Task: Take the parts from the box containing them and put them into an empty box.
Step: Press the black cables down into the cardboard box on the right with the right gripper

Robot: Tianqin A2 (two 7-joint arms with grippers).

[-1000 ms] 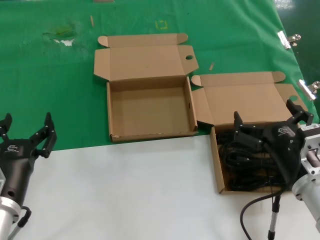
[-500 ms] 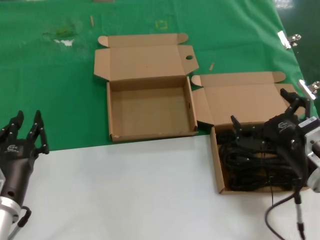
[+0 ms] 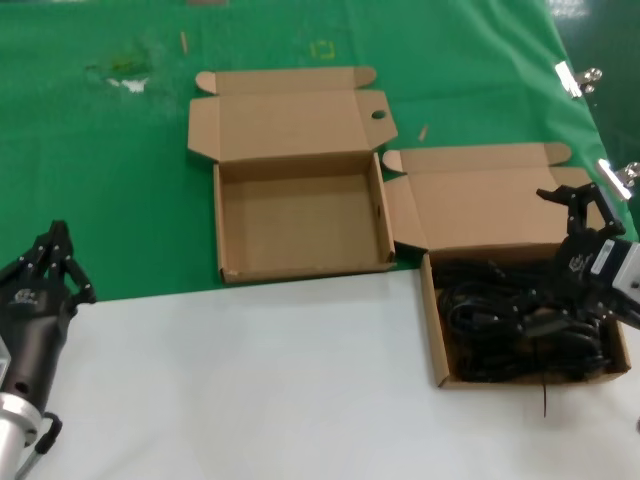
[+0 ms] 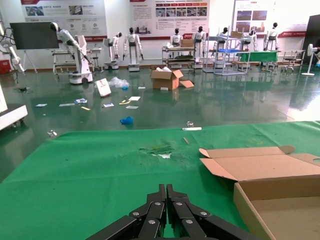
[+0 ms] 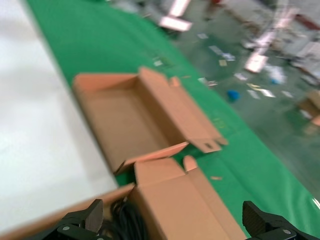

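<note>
The empty box (image 3: 300,262) lies open at the middle, its lid (image 3: 290,125) with a small round hole (image 3: 378,115) folded back. It also shows in the left wrist view (image 4: 250,212) and the right wrist view (image 5: 95,95). The box containing the parts (image 3: 437,345) sits at the right, lid (image 3: 490,205) open. Black coiled cables (image 3: 495,325) fill it; they also show in the right wrist view (image 5: 125,222). My right gripper (image 3: 555,262) (image 5: 174,220) is open wide over that box, one finger low at the cables, holding nothing. My left gripper (image 3: 55,262) (image 4: 166,192) is shut and empty at the near left.
Green cloth (image 3: 100,170) covers the far table, with a torn patch (image 3: 125,75). A white surface (image 3: 250,380) spans the front. Metal clips (image 3: 575,78) sit at the right edge. Small sticks (image 3: 424,131) lie on the cloth.
My left gripper has closed from open to shut. My right gripper has swung right and turned over the cable box, one finger dropping to the cables. The boxes have not moved.
</note>
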